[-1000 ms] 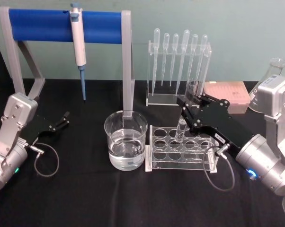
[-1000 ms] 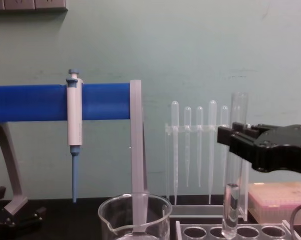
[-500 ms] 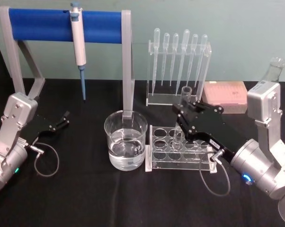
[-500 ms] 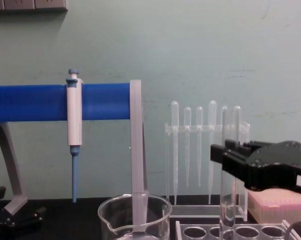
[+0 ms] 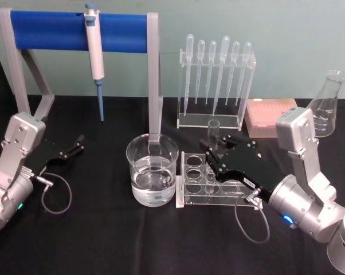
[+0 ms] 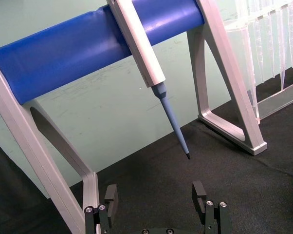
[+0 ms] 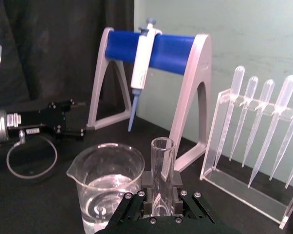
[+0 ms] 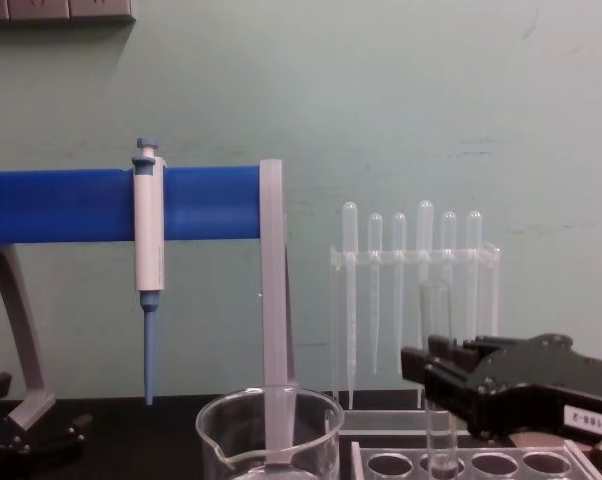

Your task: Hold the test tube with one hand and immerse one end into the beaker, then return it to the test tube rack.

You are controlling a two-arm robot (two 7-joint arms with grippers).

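Jaws of the right gripper point(image 7: 157, 197) were pinching the test tube point(image 7: 161, 170) on its upper-middle part, the tube upright with its open rim above them. On the head view the right gripper point(image 5: 214, 162) stood over the clear tube rack point(image 5: 218, 182), with the tube's lower end in or just above one of the rack's holes; which of the two could not be told. The chest view showed the test tube point(image 8: 437, 385) reaching down to the level of the rack top. The beaker point(image 5: 152, 169) stood just beside the rack on the black counter point(image 5: 115, 240), part-filled with clear liquid.

Judgement: the step in hand appeared to be the return of the tube to the rack. It would be done well by keeping the tube vertical, centred over a single hole, lowering slowly, and releasing only once the round bottom was seated.

The tube was clear glass, narrow, open-rimmed and unbroken so far as visible.

The left gripper point(image 5: 69, 150) was held still above the counter at the left, its jaws spread and holding nothing.
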